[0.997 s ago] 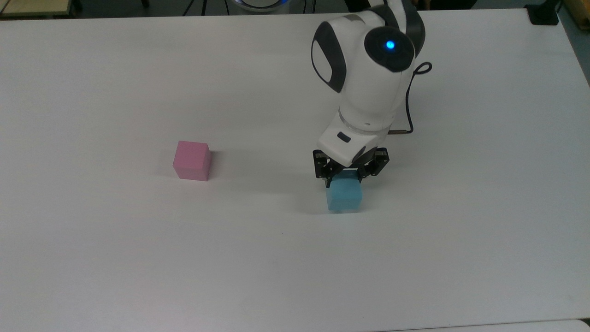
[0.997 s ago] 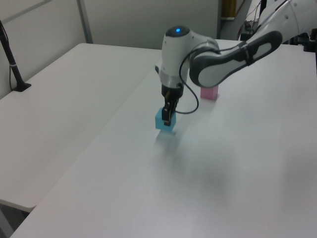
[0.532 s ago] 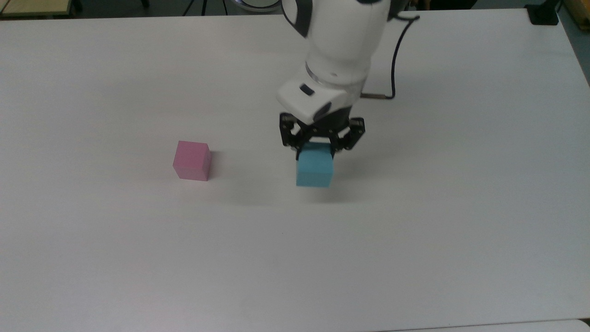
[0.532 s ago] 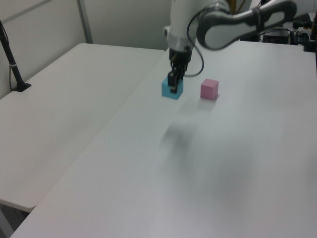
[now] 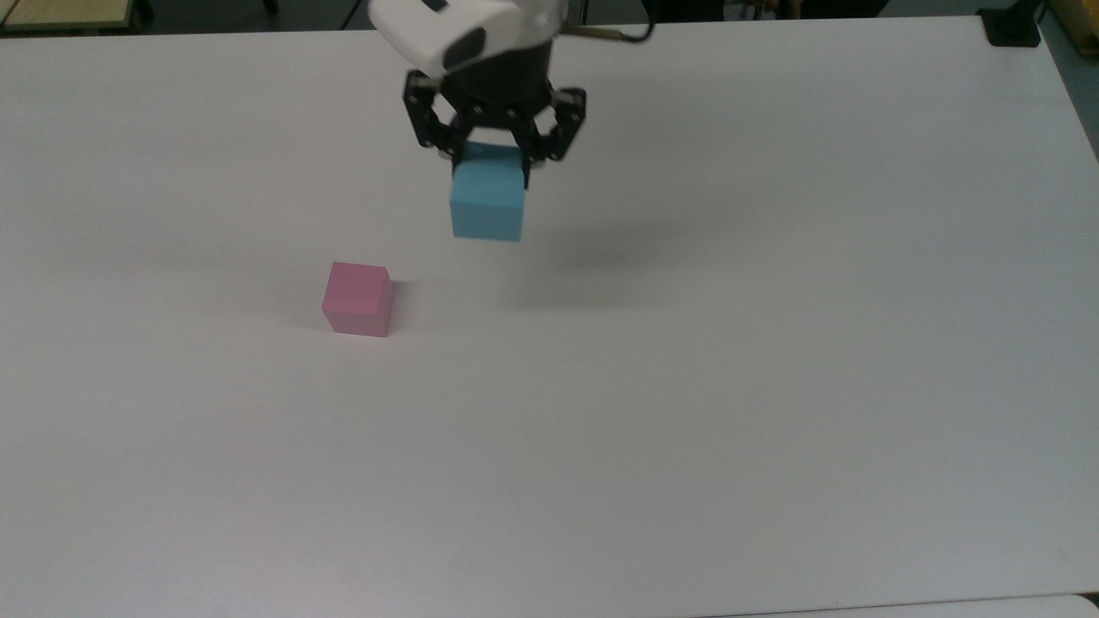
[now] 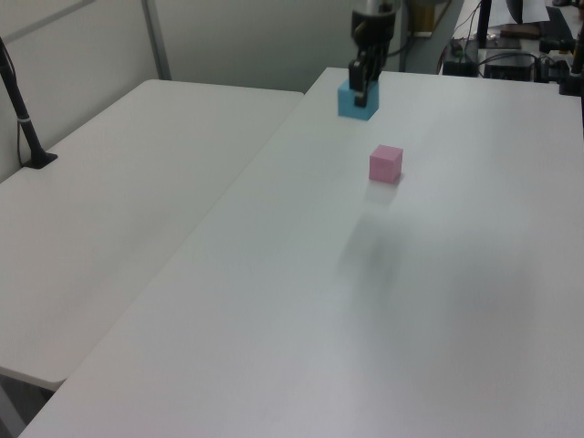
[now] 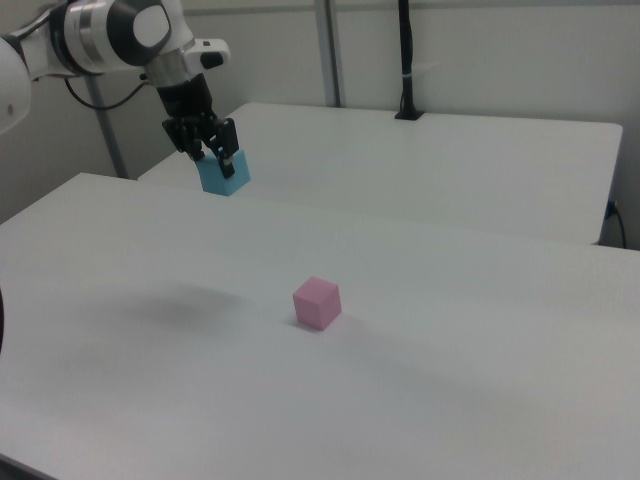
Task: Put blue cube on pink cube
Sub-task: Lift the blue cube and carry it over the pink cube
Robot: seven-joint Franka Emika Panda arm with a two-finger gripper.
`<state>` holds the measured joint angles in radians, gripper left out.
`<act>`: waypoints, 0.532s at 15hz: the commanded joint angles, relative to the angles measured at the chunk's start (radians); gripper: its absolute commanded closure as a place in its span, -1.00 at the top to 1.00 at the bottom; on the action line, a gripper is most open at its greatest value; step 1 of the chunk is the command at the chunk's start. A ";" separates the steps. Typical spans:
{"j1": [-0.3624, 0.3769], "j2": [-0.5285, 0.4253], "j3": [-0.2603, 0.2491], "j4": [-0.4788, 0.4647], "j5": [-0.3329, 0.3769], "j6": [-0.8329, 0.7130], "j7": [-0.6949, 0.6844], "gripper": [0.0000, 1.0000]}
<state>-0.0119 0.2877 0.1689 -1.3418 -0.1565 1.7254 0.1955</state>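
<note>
The blue cube (image 5: pixel 488 204) hangs high above the white table (image 5: pixel 773 386), held at its upper part by my gripper (image 5: pixel 491 161), which is shut on it. In the left view the blue cube (image 6: pixel 357 99) is carried by the gripper (image 6: pixel 363 84) up and behind the pink cube (image 6: pixel 385 163). The pink cube (image 5: pixel 357 298) rests on the table, to the top view's lower left of the blue cube. In the right view the blue cube (image 7: pixel 224 172) in the gripper (image 7: pixel 216 153) is well above and left of the pink cube (image 7: pixel 317 302).
A second white table (image 6: pixel 119 201) adjoins on the left view's left, with a black post (image 6: pixel 23 119) standing on it. Another black post (image 7: pixel 405 60) stands at the back in the right view. Equipment and cables (image 6: pixel 511 55) sit beyond the table's far end.
My gripper has lifted the blue cube off the table and carried it up and toward the top view's upper left, closer to the pink cube's side. The pink cube has not moved.
</note>
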 commanded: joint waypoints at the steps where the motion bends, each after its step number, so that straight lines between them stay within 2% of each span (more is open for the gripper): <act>1: -0.075 -0.093 -0.017 -0.102 0.089 -0.018 -0.169 -0.21; 4: -0.098 -0.090 -0.063 -0.123 0.116 -0.006 -0.179 -0.21; 5: -0.100 -0.091 -0.106 -0.143 0.145 0.023 -0.179 -0.21; 6: -0.099 -0.091 -0.127 -0.160 0.156 0.048 -0.171 -0.21; 8: -0.103 -0.090 -0.141 -0.235 0.158 0.129 -0.171 -0.21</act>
<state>-0.1197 0.2294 0.0512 -1.4624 -0.0226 1.7543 0.0403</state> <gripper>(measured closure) 0.427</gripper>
